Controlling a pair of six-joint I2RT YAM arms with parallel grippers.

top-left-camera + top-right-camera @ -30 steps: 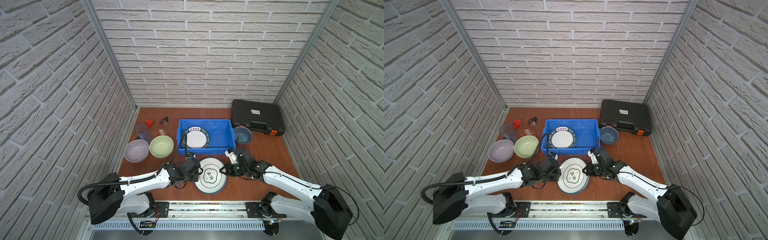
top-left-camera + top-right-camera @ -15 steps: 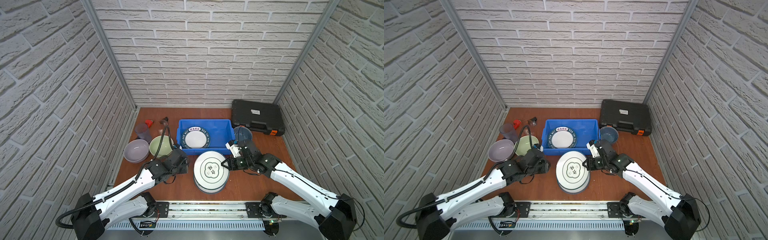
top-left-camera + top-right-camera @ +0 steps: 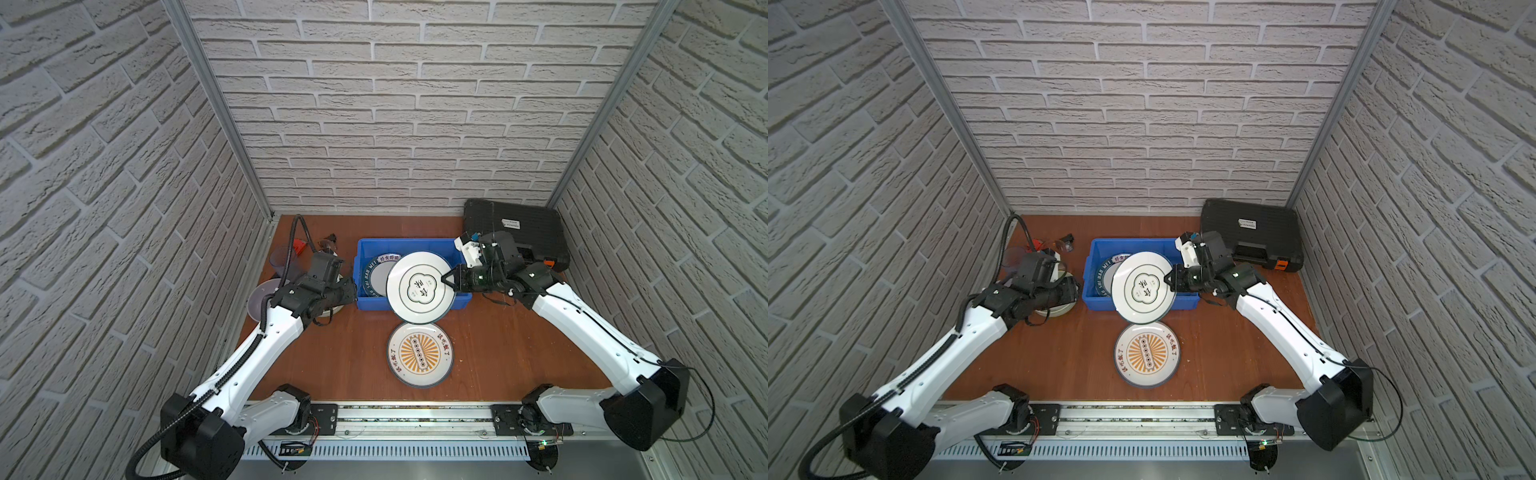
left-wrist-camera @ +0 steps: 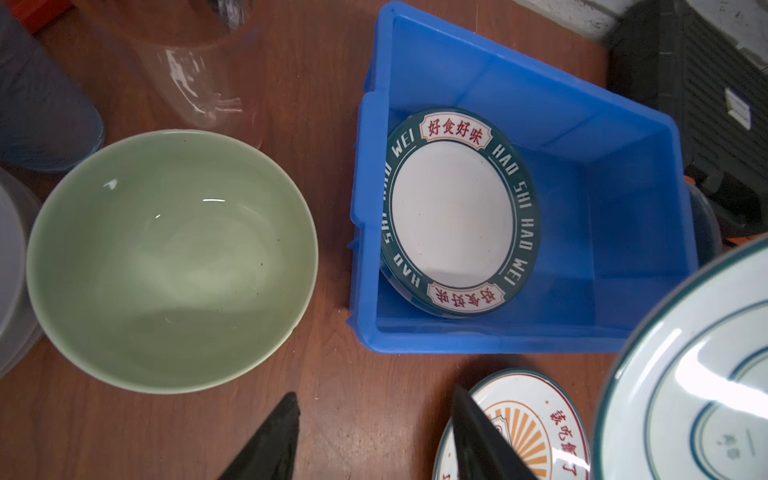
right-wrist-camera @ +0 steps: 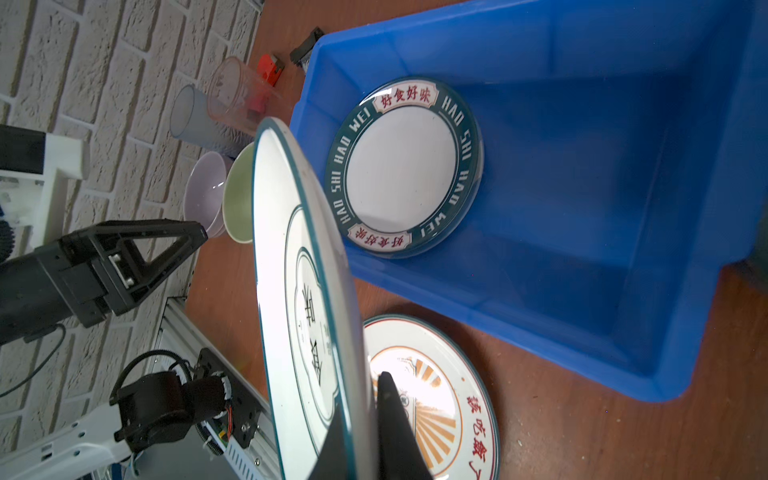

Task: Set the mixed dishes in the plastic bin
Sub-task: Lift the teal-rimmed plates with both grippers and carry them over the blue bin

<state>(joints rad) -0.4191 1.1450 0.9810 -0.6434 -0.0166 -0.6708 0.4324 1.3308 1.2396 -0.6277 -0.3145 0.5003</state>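
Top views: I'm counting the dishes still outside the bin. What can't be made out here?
- Pale green bowl: mostly under the left arm in both top views.
- Dark blue bowl: only a sliver past the bin wall in the left wrist view; hidden by the right arm from above.
- Lavender bowl: partly covered by the left arm.

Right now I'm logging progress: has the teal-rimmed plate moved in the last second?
Yes. The teal-rimmed plate moved toward the blue bin, now overlapping its front wall.

Blue bin [image 3: 403, 247]: right half of floor bare. Lettered plate [image 4: 453, 212] fills its left half. Teal-rimmed white plate [image 3: 419, 286] hangs tilted over its front rim. Sunburst plate [image 3: 419, 353] before it; green bowl [image 4: 170, 262] just left; black case [image 3: 515, 232] right-behind.
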